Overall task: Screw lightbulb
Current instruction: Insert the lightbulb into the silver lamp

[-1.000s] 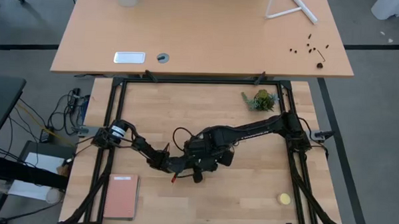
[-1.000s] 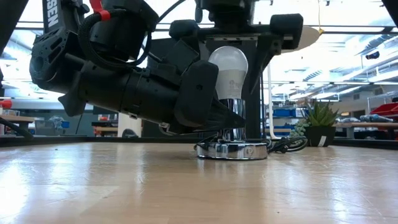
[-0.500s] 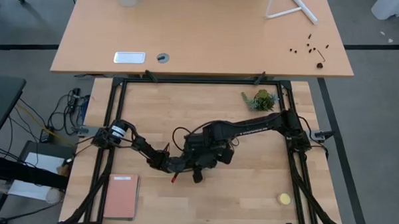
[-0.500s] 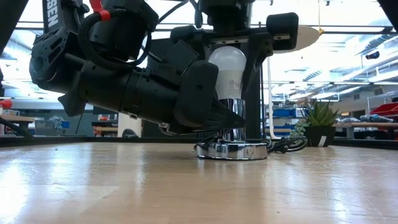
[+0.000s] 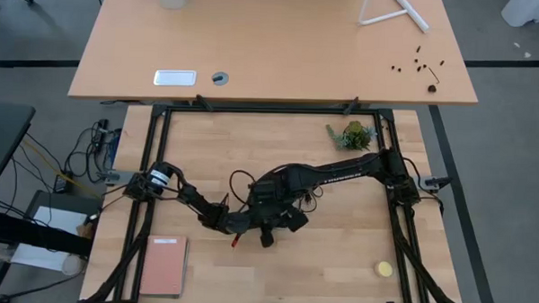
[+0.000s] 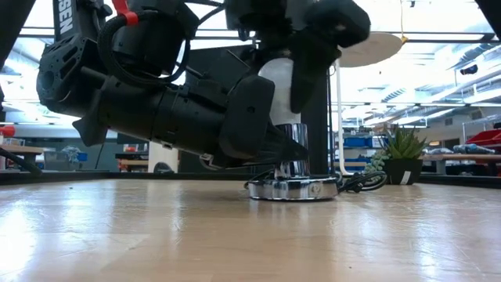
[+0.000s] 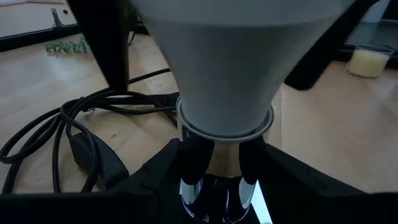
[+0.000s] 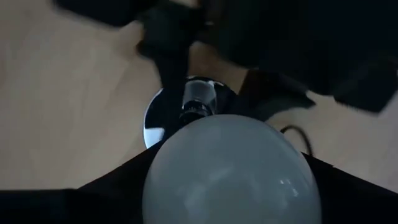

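Note:
The white lightbulb [image 6: 274, 82] stands upright, screw end down, in the chrome socket stem [image 6: 291, 145] of a round silvery lamp base [image 6: 293, 189] that rests on the table with a black cord [image 7: 62, 134]. My right gripper [image 6: 286, 78] comes down from above and is shut on the bulb [image 8: 230, 171]. My left gripper [image 6: 288, 149] lies low over the table, coming from the left, and is shut on the stem below the bulb [image 7: 230, 62]. In the high view both grippers [image 5: 266, 213] cover the bulb. My left gripper pinches the chrome socket stem [image 7: 214, 180] between its two fingers [image 7: 191, 155], just under the bulb's collar. The fingers come level from the table's left and lie across the upright stem. The base stays flat on the table. My right gripper holds the bulb's round glass head [image 8: 230, 155] between its two fingers [image 8: 112, 190], from above, pointing down. The bulb stands upright, its screw end in the socket [image 8: 198, 99]. In the low view one finger [image 6: 307, 74] stands in front of the bulb.
A small potted plant [image 5: 351, 135] stands at the far right, a flat yellow round thing [image 5: 385, 269] near the right front, and a pink notebook [image 5: 162, 265] at the left front. The cord loops behind the base [image 6: 360, 182]. A second table [image 5: 273, 44] lies beyond.
My right gripper has turned about the upright bulb and closed on it; its fingers, which stood left and right of the bulb in the low view, have swung round so that one now stands in front of it. The left gripper and the base have kept still.

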